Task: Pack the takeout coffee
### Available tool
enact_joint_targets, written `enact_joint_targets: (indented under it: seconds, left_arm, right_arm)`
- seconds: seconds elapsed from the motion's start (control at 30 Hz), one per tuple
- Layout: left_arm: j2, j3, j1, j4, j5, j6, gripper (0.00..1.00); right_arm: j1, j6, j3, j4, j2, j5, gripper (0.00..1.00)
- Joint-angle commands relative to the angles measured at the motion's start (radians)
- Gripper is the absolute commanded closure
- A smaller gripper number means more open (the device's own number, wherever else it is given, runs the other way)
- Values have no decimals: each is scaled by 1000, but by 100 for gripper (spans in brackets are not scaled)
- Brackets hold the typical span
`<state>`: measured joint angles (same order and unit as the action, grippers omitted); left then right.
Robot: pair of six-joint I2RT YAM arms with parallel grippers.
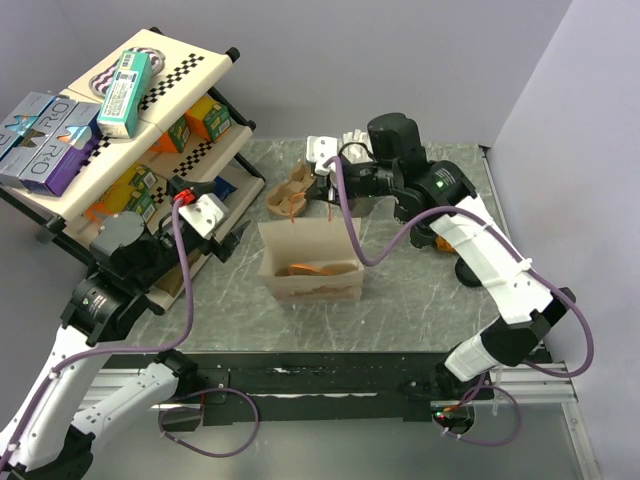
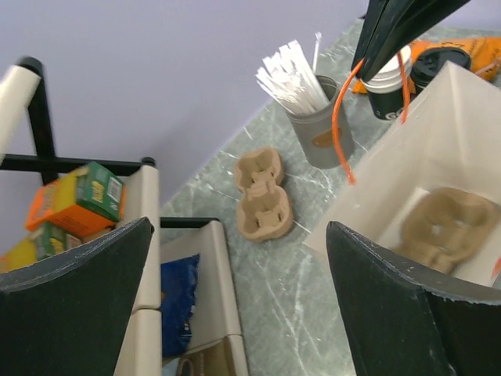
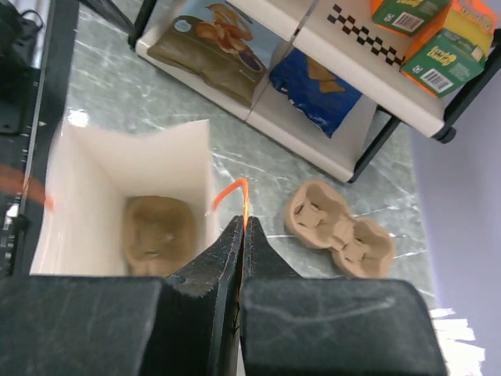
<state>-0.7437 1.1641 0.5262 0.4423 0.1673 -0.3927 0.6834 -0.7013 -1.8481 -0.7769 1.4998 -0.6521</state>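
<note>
A white paper bag stands open mid-table with a brown pulp cup carrier lying inside. My right gripper is shut on the bag's orange string handle, above the bag's far rim; it also shows in the top view. The takeout coffee, a dark cup with a black top, stands behind the bag and is hidden by the right arm in the top view. My left gripper is open and empty, at the bag's left, near the shelf.
A second pulp carrier lies on the table behind the bag. A grey cup of white straws and a dark cup with a white lid stand beyond it. A tiered shelf with boxes and snack bags fills the left.
</note>
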Motion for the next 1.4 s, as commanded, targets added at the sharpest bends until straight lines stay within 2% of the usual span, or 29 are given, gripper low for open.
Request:
enact_joint_targets:
  seconds: [0.0,0.2,0.37,0.67,1.03,1.17,1.37]
  left_arm:
    - [17,45,-5,-22,-29,-21,1]
    - [27,32,-5,-19,-18,-2,0]
    - [40,28,-5,-7,-6,9,1]
    - [24,19,-8,-19,21,20,1]
    - [-22,-14,-8,-39,96,38,1]
    - [-39,-18,-8,-27,161,55,1]
    - [-60,-20,-8,45,360,95,1]
  right_arm:
    - [-2,-72,-80,71,22,-11,100]
    - [2,-89,-45,88,8,-15,100]
    - [41,-93,79,53,-44,-23,100]
    - [133,-99,288,2,-231,16,100]
    - [137,71,484,47,-400,-40,100]
    - [139,176,559,116,-429,-86,100]
    - [114,210,589,139,-446,-96,100]
